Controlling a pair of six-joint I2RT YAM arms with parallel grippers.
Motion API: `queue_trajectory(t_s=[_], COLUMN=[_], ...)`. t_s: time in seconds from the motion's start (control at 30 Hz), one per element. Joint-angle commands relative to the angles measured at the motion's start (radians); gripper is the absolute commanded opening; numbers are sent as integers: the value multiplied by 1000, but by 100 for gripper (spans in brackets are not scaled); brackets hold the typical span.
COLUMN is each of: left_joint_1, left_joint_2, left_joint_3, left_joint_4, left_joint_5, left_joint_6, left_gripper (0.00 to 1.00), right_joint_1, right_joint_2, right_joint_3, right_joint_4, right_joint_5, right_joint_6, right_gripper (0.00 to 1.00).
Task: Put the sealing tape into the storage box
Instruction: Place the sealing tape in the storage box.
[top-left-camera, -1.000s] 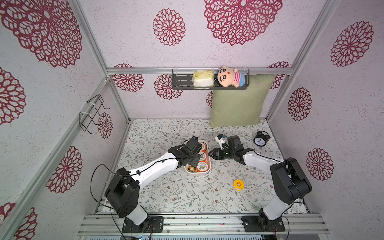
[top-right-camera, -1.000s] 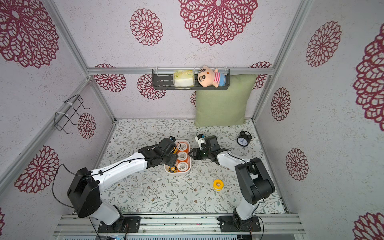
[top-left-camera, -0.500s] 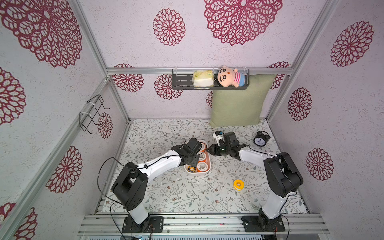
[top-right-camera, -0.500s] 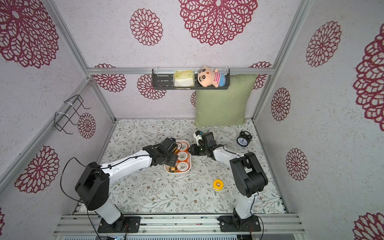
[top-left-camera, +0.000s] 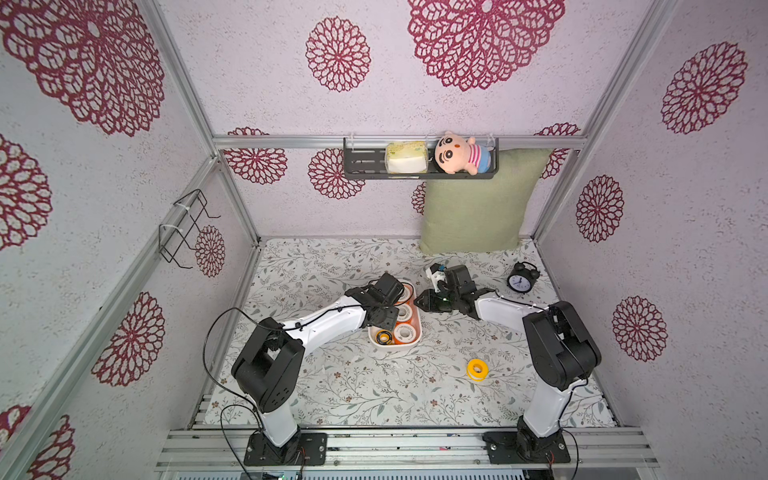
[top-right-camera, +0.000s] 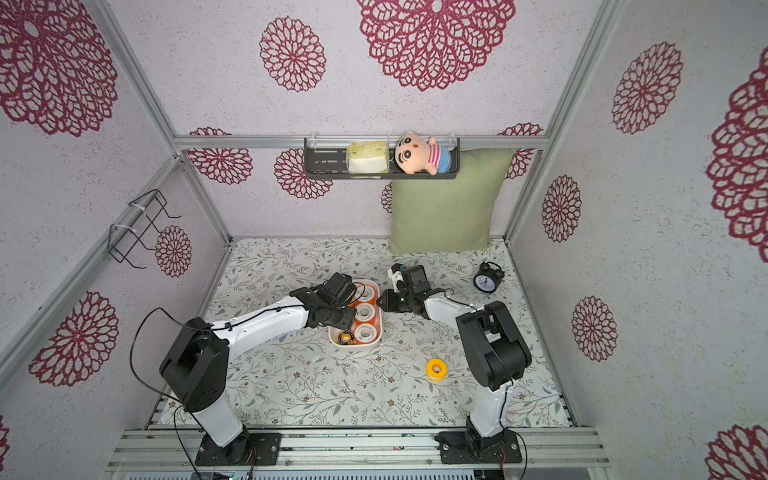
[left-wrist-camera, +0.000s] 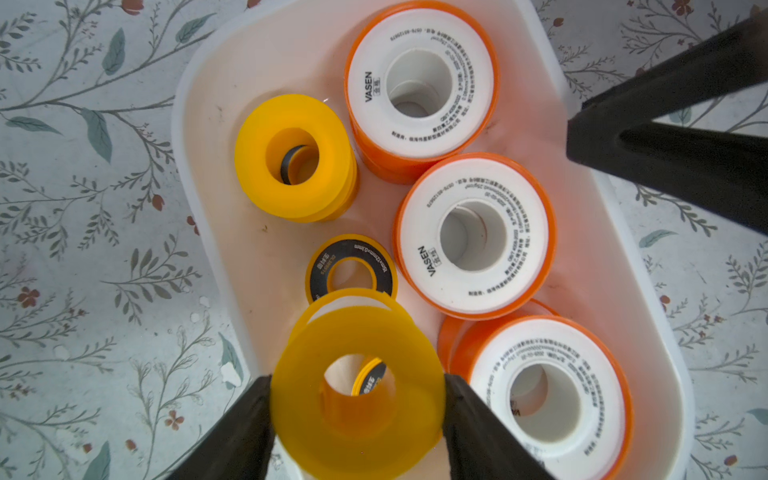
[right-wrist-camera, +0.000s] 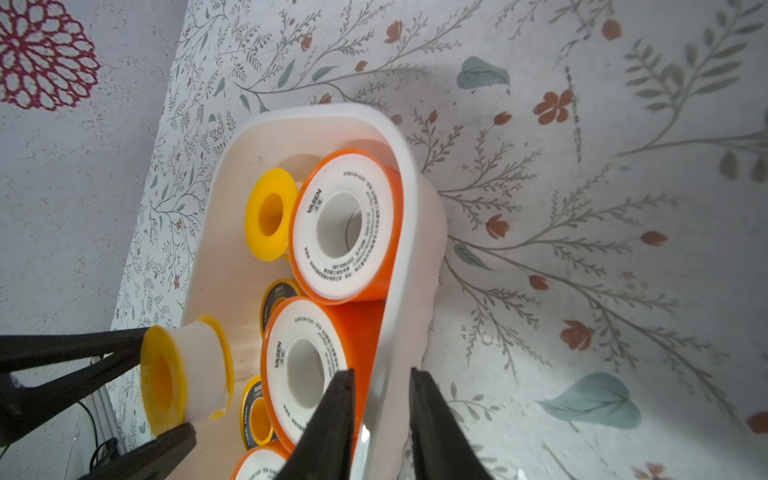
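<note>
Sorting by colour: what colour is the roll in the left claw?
Yellow roll, white tape around its middle; clearest in right wrist view.

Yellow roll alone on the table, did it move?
No. The yellow roll lies just as far from the alarm clock, on the same side of it.

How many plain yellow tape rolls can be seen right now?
3: held roll in the left gripper above the box; boxed roll; loose roll on the table. More may be hidden beneath.
</note>
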Motion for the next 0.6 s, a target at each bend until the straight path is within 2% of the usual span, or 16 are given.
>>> queue_trajectory(t_s=[0.0,0.3,0.57], left_joint_1=[13,23,25], left_joint_2=[24,55,87], left_joint_3=[28,48,66], left_joint_4=[3,-7,-16], left_joint_5=[12,15,31], left_joint_6=[3,-4,-5], left_gripper=[66,66,67], right_joint_1=[4,7,8], right_joint_2=[-1,8,13], right_joint_3=[26,25,28], right_joint_4=[4,12,7], right_joint_5=[2,-8,-10], right_joint_6=[15,21,21], right_gripper=[26,16,16])
